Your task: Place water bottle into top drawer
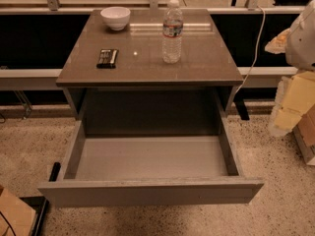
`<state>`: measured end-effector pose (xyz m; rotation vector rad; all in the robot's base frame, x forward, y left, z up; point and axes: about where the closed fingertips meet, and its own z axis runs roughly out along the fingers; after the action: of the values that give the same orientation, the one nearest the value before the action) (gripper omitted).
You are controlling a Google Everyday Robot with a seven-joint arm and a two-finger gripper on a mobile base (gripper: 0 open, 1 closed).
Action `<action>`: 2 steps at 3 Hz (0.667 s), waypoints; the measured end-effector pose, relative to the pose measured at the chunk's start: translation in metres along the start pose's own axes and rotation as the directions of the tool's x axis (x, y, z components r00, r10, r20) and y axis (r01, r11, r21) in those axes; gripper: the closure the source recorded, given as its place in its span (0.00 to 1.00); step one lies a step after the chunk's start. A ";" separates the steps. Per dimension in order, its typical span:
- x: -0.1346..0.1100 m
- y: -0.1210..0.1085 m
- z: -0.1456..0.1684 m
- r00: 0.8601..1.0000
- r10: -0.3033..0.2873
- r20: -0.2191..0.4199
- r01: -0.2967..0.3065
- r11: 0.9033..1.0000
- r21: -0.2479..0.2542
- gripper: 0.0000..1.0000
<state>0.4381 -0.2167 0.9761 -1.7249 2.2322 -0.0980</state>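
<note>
Bottle (172,32) not yet lifted; the step in hand is the reach and grasp. Entries run near to far.

1. Drawer (147,163): pulled fully out toward you, grey floor bare, front panel nearest. It is ready to receive, so you need no opening move.
2. Table (147,68): grey-brown top, directly behind and above the drawer.
3. Black flat item (107,58): on the near left of the top, well apart from the bottle. Not part of the job.
4. Bottle: upright on the table, right of centre and midway back. Clear, with a white cap and a label band high on the body. Nothing touches it.
5. Bowl (115,17): white, far left corner, well apart from the bottle. Leave it.
6. Pale rounded shape (302,36): far right edge, off the table. It is the right arm and its gripper.
7. Gripper: in view at the far right edge, fully open; how high it is against the table cannot be told.

Next move, as a judgement: bring the gripper in on the bottle's body below the label, clamp, and lift clear. Then carry it toward you over the table's near edge and down into the drawer. It is tall and light, so a glancing touch could tip it.
</note>
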 end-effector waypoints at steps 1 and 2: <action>-0.002 -0.003 0.001 1.000 0.003 0.008 -0.003 1.000 0.003 0.00; -0.022 -0.026 0.010 0.997 0.024 0.079 -0.026 0.999 0.026 0.00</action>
<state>0.4700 -0.2013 0.9770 -1.6566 2.1852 -0.0534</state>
